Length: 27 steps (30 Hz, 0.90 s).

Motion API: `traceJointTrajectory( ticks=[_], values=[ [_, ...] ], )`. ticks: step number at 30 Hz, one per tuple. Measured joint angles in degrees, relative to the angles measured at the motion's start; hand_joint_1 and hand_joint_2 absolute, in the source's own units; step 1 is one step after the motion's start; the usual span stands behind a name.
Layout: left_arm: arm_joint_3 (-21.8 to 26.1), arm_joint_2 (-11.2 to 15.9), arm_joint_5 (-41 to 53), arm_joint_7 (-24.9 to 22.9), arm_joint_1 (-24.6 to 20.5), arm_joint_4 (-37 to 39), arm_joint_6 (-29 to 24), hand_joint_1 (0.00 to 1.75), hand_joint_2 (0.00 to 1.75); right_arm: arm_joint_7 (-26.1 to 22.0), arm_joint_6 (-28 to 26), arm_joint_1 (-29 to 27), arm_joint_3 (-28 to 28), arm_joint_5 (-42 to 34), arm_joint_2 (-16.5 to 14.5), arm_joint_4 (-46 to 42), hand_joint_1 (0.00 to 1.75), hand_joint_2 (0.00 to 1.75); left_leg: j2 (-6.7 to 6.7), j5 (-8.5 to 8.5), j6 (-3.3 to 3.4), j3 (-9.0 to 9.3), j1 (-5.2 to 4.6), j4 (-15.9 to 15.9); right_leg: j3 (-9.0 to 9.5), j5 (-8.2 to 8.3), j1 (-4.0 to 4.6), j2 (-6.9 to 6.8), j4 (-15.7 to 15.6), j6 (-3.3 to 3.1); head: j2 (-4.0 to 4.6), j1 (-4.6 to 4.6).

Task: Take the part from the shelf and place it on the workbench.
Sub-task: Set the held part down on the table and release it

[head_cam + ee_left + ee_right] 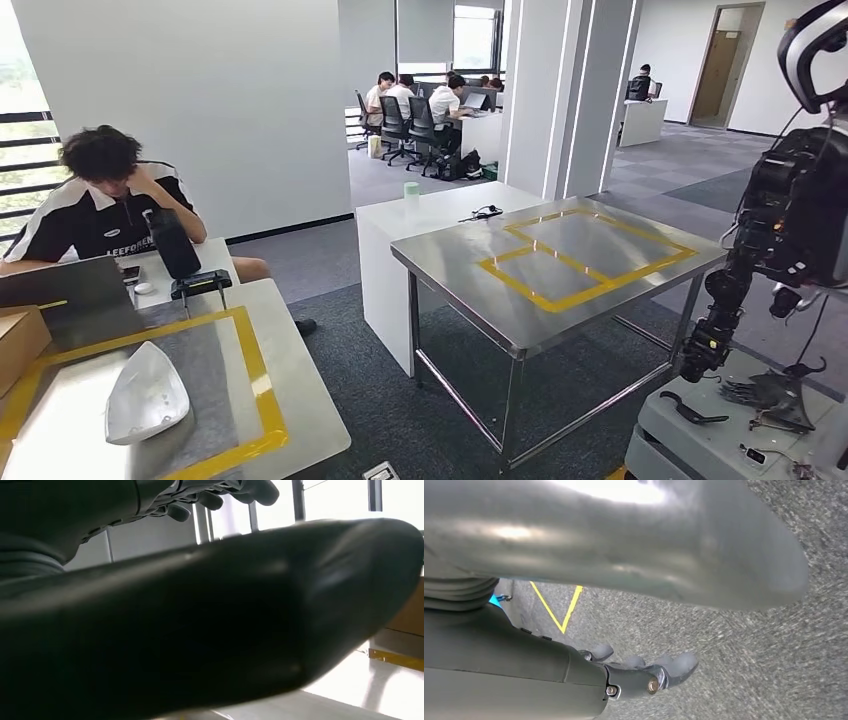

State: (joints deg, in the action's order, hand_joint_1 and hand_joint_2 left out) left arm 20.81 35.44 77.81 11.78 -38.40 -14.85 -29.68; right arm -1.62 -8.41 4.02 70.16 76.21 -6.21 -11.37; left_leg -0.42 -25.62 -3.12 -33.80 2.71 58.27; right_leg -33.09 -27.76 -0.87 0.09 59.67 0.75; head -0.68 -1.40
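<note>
left hand [225,495]: fingers loosely extended, holding nothing | right hand [644,672]: fingers apart, empty

Bright daylight, wrist cams blurry

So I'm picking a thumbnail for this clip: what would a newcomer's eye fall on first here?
Probably the white part, lying on the grey mat inside the yellow tape frame on the near white table, at lower left in the head view. Next, the steel workbench in the middle, bare, with yellow tape rectangles on its top. A person sits behind the near table, head resting on one hand.
</note>
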Motion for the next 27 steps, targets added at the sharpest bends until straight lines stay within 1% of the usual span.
traceJointTrajectory(
  ticks=[1, 2, 3, 4, 5, 6, 7, 8, 9, 10, 11, 12, 13, 14, 15, 16, 17, 18, 19, 20, 21, 23, 24, 25, 26, 27],
  values=[
    [0.0, 0.0, 0.1, 0.0, -0.2, 0.0, 0.0, 0.00, 0.00, 0.0, 0.0, 0.0, 0.0, 0.0, 0.0, 0.0, 0.00, 0.00, -0.04, 0.15, -0.53, 0.05, 0.01, -0.2, -0.09, -0.01, 0.25, 0.07, -0.2, -0.43, 0.00, 0.00],
    [0.0, -0.1, 0.2, 0.0, -0.3, 0.0, 0.0, 0.00, 0.00, 0.0, 0.0, 0.0, 0.0, 0.0, 0.0, 0.0, 0.00, 0.00, -0.06, 0.37, -1.02, 0.12, 0.08, -0.5, -0.20, 0.22, 0.32, 0.04, -0.4, -0.99, 0.00, 0.01],
    [0.0, -0.1, 0.2, 0.0, -0.4, 0.0, 0.0, 0.00, 0.00, -0.1, 0.0, 0.0, 0.0, 0.0, 0.0, 0.0, 0.00, 0.00, -0.05, 0.51, -1.41, 0.06, 0.21, -0.7, -0.27, 0.53, 0.33, -0.04, -0.6, -1.54, 0.00, 0.01],
    [0.0, -0.1, 0.2, 0.0, -0.4, 0.0, 0.0, 0.00, 0.00, -0.1, 0.0, 0.0, 0.0, 0.0, 0.0, 0.0, 0.00, 0.00, 0.04, 0.08, -1.64, -0.22, 0.27, -0.3, -0.31, 0.92, 0.30, -0.12, -0.9, -2.11, 0.01, 0.00],
    [0.0, -0.1, 0.2, 0.0, -0.5, 0.0, 0.1, 0.00, 0.00, -0.1, 0.1, 0.0, 0.0, 0.0, 0.0, 0.0, 0.00, 0.00, 0.13, -1.15, -1.71, -0.94, 0.28, 1.2, -0.39, 1.34, 0.24, -0.20, -1.2, -2.63, 0.00, 0.00],
    [0.0, -0.1, 0.2, 0.0, -0.6, 0.0, 0.1, 0.00, 0.00, -0.2, 0.1, 0.0, 0.0, 0.0, 0.0, 0.0, 0.00, 0.00, 0.22, -3.08, -1.64, -2.09, 0.20, 3.9, -0.52, 1.67, 0.25, -0.27, -1.4, -3.03, 0.00, -0.01],
    [0.0, -0.1, 0.2, -0.1, -0.7, 0.1, 0.2, 0.00, 0.00, -0.3, 0.1, 0.0, 0.0, 0.1, 0.0, 0.0, 0.00, 0.00, 0.28, -5.42, -1.54, -3.52, 0.03, 7.7, -0.75, 1.88, 0.40, -0.32, -1.4, -3.31, 0.00, -0.01],
    [0.0, -0.2, 0.3, -0.1, -0.7, 0.1, 0.2, 0.00, 0.00, -0.4, 0.2, 0.0, 0.0, 0.2, 0.0, 0.0, 0.00, 0.00, 0.28, -7.40, -1.46, -4.88, -0.13, 11.5, -0.99, 2.04, 0.57, -0.37, -1.4, -3.49, 0.00, -0.01],
    [0.0, -0.2, 0.3, -0.1, -0.7, 0.2, 0.3, 0.00, 0.00, -0.5, 0.4, -0.1, 0.0, 0.3, 0.0, 0.0, 0.00, 0.00, 0.28, -8.50, -1.38, -5.68, -0.28, 14.2, -1.23, 2.18, 0.76, -0.41, -1.3, -3.61, 0.00, -0.01],
    [0.0, -0.3, 0.3, -0.1, -0.7, 0.2, 0.3, 0.00, 0.00, -0.7, 0.5, -0.1, 0.0, 0.4, 0.0, 0.0, 0.00, 0.00, 0.28, -8.56, -1.23, -5.53, -0.39, 15.0, -1.47, 2.32, 0.94, -0.45, -1.2, -3.67, 0.01, -0.01],
    [0.0, -0.3, 0.2, -0.1, -0.6, 0.3, 0.2, 0.00, 0.00, -0.7, 0.7, -0.1, 0.0, 0.6, -0.1, 0.0, 0.00, 0.00, 0.30, -7.63, -1.03, -4.26, -0.48, 13.5, -1.72, 2.43, 1.07, -0.47, -1.0, -3.66, 0.01, -0.01],
    [0.0, -0.2, 0.1, 0.1, -0.6, 0.3, 0.2, 0.00, 0.00, -0.8, 0.8, -0.1, 0.0, 0.8, -0.1, 0.0, 0.00, 0.00, 0.35, -6.11, -0.80, -2.01, -0.56, 10.0, -1.98, 2.51, 1.15, -0.47, -0.8, -3.61, 0.01, -0.01],
    [0.0, -0.1, 0.0, 0.2, -0.6, 0.3, 0.2, 0.00, 0.00, -0.8, 0.9, -0.1, 0.0, 0.9, -0.1, 0.0, 0.00, 0.00, 0.47, -5.08, -0.52, 0.22, -0.69, 6.2, -2.23, 2.59, 1.23, -0.47, -0.5, -3.48, 0.01, -0.02],
    [0.0, 0.1, -0.1, 0.3, -0.6, 0.3, 0.1, 0.00, 0.00, -0.8, 0.9, -0.1, 0.0, 1.0, -0.1, 0.0, 0.00, 0.00, 0.51, -4.23, -0.20, 1.89, -0.88, 3.1, -2.46, 2.63, 1.33, -0.45, -0.2, -3.29, 0.01, 0.00],
    [0.1, 0.2, -0.2, 0.4, -0.5, 0.3, 0.1, 0.00, 0.00, -0.8, 0.9, -0.1, 0.0, 1.1, -0.1, 0.0, 0.00, 0.00, 0.53, -3.85, 0.14, 2.87, -1.06, 1.3, -2.65, 2.75, 1.43, -0.43, 0.1, -3.01, 0.00, 0.00],
    [0.1, 0.3, -0.2, 0.6, -0.5, 0.3, 0.0, 0.00, 0.00, -0.8, 0.9, -0.1, 0.0, 1.2, -0.1, 0.0, 0.00, 0.00, 0.49, -3.85, 0.51, 2.96, -1.26, 0.8, -2.78, 2.95, 1.51, -0.41, 0.1, -2.67, 0.00, 0.01],
    [0.2, 0.3, -0.3, 0.7, -0.3, 0.3, 0.0, 0.00, 0.00, -0.8, 0.9, -0.1, 0.0, 1.2, -0.1, 0.0, 0.00, 0.00, 0.37, -3.43, 0.90, 2.82, -1.33, 0.8, -2.89, 3.22, 1.58, -0.39, 0.1, -2.30, 0.00, 0.02],
    [0.3, 0.4, -0.3, 0.8, -0.2, 0.3, 0.0, 0.00, 0.00, -0.8, 0.9, -0.2, -0.1, 1.3, -0.1, 0.0, 0.00, 0.00, 0.35, -3.10, 1.30, 2.61, -1.25, 0.9, -3.06, 3.44, 1.57, -0.38, 0.1, -1.95, 0.00, 0.01],
    [0.4, 0.4, -0.3, 1.0, -0.1, 0.3, 0.0, 0.00, 0.00, -0.8, 0.9, -0.2, -0.1, 1.4, -0.1, 0.0, 0.00, 0.00, 0.35, -2.69, 1.71, 2.27, -1.16, 0.9, -3.36, 3.08, 1.52, -0.34, 0.4, -1.60, 0.00, 0.04],
    [0.5, 0.3, -0.3, 1.1, 0.0, 0.3, -0.1, 0.00, 0.00, -0.8, 0.9, -0.2, -0.1, 1.5, -0.1, 0.0, 0.00, 0.00, 0.37, -2.25, 2.11, 1.83, -1.04, 0.8, -3.94, 1.89, 1.46, -0.29, 1.6, -1.25, 0.00, 0.06],
    [0.6, 0.3, -0.3, 1.2, 0.1, 0.3, -0.1, 0.00, 0.00, -0.8, 0.9, -0.2, -0.1, 1.6, -0.1, 0.0, 0.00, 0.00, 0.41, -1.80, 2.39, 1.31, -0.98, 0.7, -4.92, -0.21, 1.33, -0.24, 4.0, -0.91, 0.00, 0.09],
    [0.7, 0.3, -0.3, 1.4, 0.4, 0.3, -0.1, 0.00, 0.00, -0.8, 0.9, -0.1, -0.1, 1.6, -0.1, 0.0, 0.00, 0.00, 0.39, -0.95, 2.67, 0.12, -1.05, 0.8, -7.40, -5.25, 1.16, -0.21, 11.3, -0.38, 0.00, 0.14],
    [0.7, 0.3, -0.3, 1.4, 0.5, 0.3, -0.2, 0.00, 0.00, -0.8, 0.9, -0.1, -0.1, 1.6, -0.1, 0.0, 0.00, 0.00, 0.36, -0.49, 2.69, -0.54, -1.10, 0.8, -8.16, -6.84, 1.12, -0.21, 14.4, -0.29, 0.01, 0.15],
    [0.8, 0.4, -0.3, 1.5, 0.6, 0.3, -0.2, 0.00, 0.00, -0.8, 0.9, -0.1, -0.1, 1.6, -0.1, 0.0, 0.00, 0.00, 0.33, -0.05, 2.68, -1.15, -1.17, 0.9, -8.00, -7.27, 1.12, -0.20, 15.7, -0.35, 0.01, 0.15],
    [0.9, 0.4, -0.3, 1.6, 0.8, 0.3, -0.3, 0.00, 0.00, -0.8, 0.9, -0.1, -0.1, 1.6, -0.1, 0.0, 0.00, 0.00, 0.30, 0.39, 2.65, -1.70, -1.26, 0.9, -6.68, -6.60, 1.14, -0.18, 14.8, -0.55, 0.02, 0.15],
    [0.9, 0.4, -0.3, 1.8, 1.0, 0.3, -0.4, 0.00, 0.00, -0.8, 0.9, -0.1, -0.1, 1.6, -0.1, 0.0, 0.00, 0.00, 0.26, 0.82, 2.58, -2.19, -1.37, 0.9, -4.27, -5.23, 1.25, -0.14, 11.9, -0.90, 0.02, 0.16]
  ],
)
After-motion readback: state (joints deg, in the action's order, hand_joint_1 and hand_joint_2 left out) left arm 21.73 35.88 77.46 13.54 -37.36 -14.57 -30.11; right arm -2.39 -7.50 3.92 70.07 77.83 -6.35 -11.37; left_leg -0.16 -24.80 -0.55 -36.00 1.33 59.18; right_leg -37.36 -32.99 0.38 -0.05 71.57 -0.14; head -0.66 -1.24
